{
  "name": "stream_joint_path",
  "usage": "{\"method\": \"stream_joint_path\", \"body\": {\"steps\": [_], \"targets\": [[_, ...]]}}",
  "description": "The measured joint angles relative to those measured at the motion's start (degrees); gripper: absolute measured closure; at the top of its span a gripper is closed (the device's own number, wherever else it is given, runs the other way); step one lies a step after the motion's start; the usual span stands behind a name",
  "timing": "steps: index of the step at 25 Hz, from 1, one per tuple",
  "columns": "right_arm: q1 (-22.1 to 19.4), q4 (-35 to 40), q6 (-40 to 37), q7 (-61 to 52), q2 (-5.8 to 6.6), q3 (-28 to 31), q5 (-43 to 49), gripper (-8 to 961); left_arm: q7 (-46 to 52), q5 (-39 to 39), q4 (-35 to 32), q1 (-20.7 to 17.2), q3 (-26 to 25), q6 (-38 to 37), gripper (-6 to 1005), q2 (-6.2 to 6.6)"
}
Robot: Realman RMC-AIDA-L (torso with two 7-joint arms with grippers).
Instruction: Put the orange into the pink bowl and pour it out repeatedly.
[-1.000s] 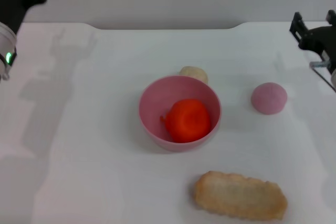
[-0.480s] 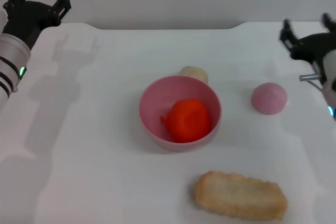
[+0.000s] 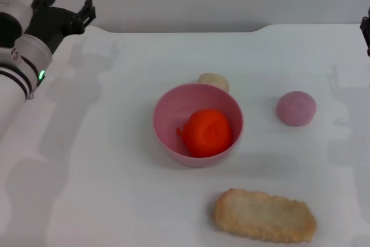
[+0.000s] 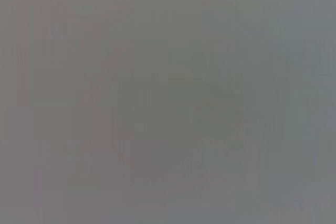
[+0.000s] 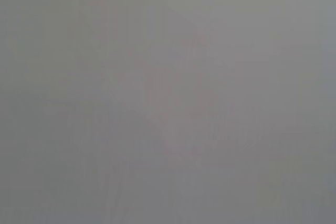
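On the white table point(image 3: 115, 189) we find the pink bowl point(image 3: 167, 114) standing upright near the middle; the orange point(image 3: 207, 132) lies inside it, resting toward the near-right part of the bowl's floor, its small stem nub pointing to the left; nothing touches either of them.

Behind the bowl, touching or just beside its far rim, we note a small beige lumpy ball point(image 3: 214, 81); we cannot tell whether it makes contact. To the right of the bowl, clear of it, sits a dull pink ball point(image 3: 296, 108); in front of the bowl, toward the near-right, lies a long tan bread-like piece point(image 3: 265, 216), well apart from the rim.

The left gripper point(image 3: 62, 11) hangs at the far-left corner of the table, well away from the bowl; its dark fingers point(image 3: 87, 8) stand spread wide with nothing between them. Of the right gripper point(image 3: 366, 30) we see only a dark sliver at the right edge of the head view, far from the bowl; we cannot tell how its fingers stand.

Both wrist views give us only a flat grey field; we read nothing from them.
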State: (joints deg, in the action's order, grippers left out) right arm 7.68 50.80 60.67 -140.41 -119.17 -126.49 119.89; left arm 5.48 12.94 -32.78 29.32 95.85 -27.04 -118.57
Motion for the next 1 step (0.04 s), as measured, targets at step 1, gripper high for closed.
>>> {"method": "stream_joint_path", "body": {"steps": [1], "targets": [[0.0,0.0,0.0,0.0,0.0,0.0,0.0,137,0.0,0.0,0.0,0.0,0.0,0.0,172,0.0]]}}
